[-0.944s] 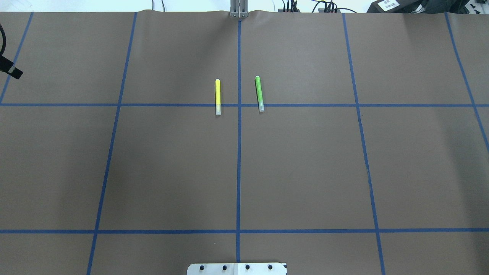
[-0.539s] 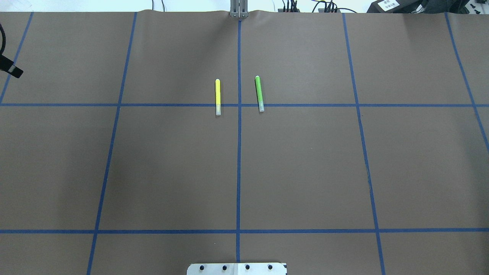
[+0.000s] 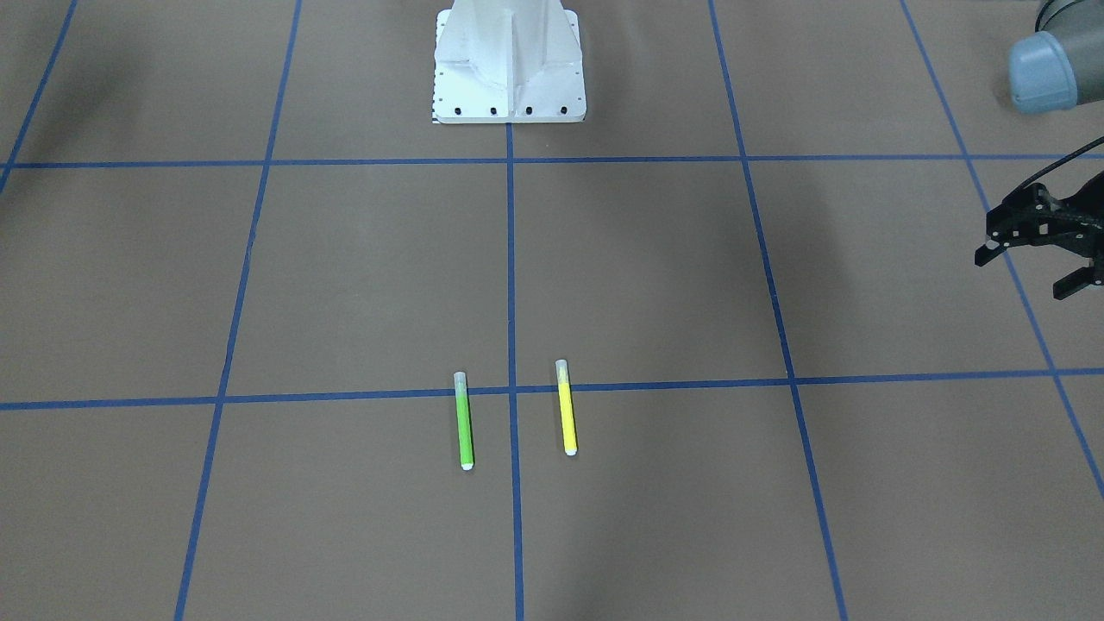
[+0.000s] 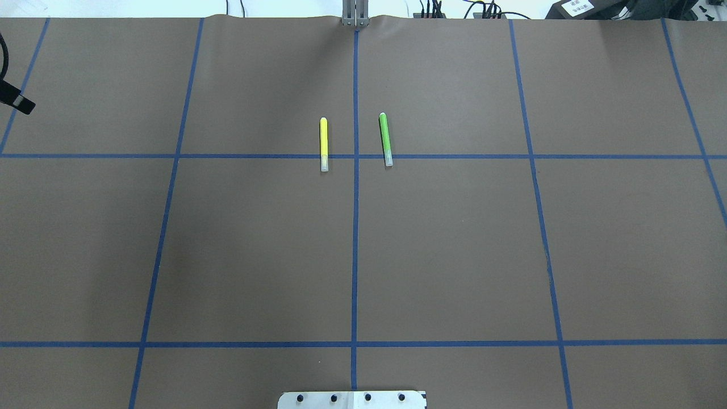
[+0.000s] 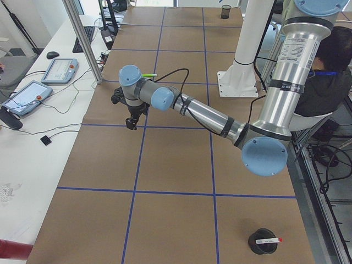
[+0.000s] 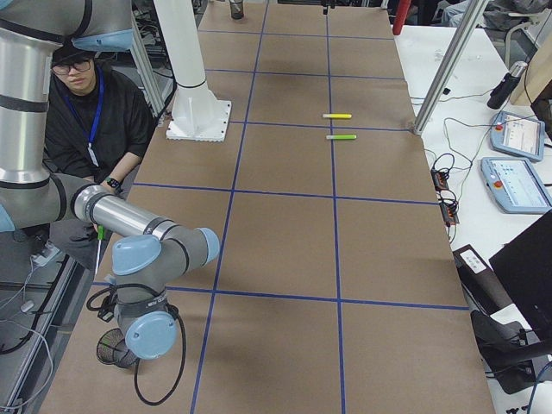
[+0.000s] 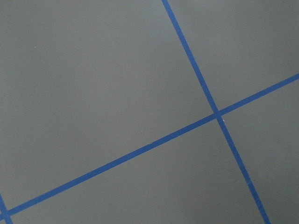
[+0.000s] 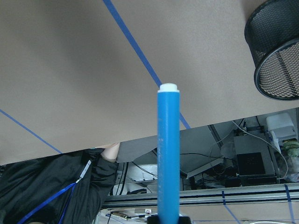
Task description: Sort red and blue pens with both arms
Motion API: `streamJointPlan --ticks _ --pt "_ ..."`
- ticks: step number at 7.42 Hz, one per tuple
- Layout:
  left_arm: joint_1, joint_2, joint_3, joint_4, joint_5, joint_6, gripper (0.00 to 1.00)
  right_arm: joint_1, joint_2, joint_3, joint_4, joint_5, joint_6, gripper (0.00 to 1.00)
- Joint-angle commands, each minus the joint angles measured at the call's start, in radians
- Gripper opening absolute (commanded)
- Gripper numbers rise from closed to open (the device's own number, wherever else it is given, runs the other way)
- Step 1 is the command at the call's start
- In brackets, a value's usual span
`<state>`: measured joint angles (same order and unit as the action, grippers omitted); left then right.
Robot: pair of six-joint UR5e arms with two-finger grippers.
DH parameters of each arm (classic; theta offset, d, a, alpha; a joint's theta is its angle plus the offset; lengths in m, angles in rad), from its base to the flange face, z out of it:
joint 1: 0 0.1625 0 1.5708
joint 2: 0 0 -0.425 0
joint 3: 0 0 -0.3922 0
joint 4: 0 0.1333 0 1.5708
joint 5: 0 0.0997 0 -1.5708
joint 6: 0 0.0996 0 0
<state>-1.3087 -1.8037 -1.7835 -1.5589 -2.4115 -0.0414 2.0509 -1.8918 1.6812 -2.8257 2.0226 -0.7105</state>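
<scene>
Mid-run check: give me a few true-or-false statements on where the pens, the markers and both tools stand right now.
1. The right tool holds the blue pen. True.
2. The left tool grips the yellow marker. False: it is open, empty and far off to the side.
3. The yellow marker and the green marker touch. False: they lie apart, with a blue tape line between them.
4. A red-tipped pen sits in the left-end mesh cup. True.
5. The blue pen is inside the right-end mesh cup. False: it is outside the cup, which is off to one side.
</scene>
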Motion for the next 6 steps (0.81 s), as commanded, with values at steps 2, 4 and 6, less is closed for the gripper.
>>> streamJointPlan --ticks 2,4,6 --pt "-0.001 0.001 -0.023 0.002 0.002 0.000 1.00 0.138 0.020 -0.150 0.121 -0.131 0.048 0.00" --pt "-0.001 0.001 -0.037 0.002 0.002 -0.002 1.00 0.138 0.065 -0.280 0.176 -0.133 0.043 0.00" --pt "-0.001 0.001 -0.047 0.003 0.002 -0.002 1.00 0.137 0.065 -0.331 0.195 -0.136 0.042 0.00"
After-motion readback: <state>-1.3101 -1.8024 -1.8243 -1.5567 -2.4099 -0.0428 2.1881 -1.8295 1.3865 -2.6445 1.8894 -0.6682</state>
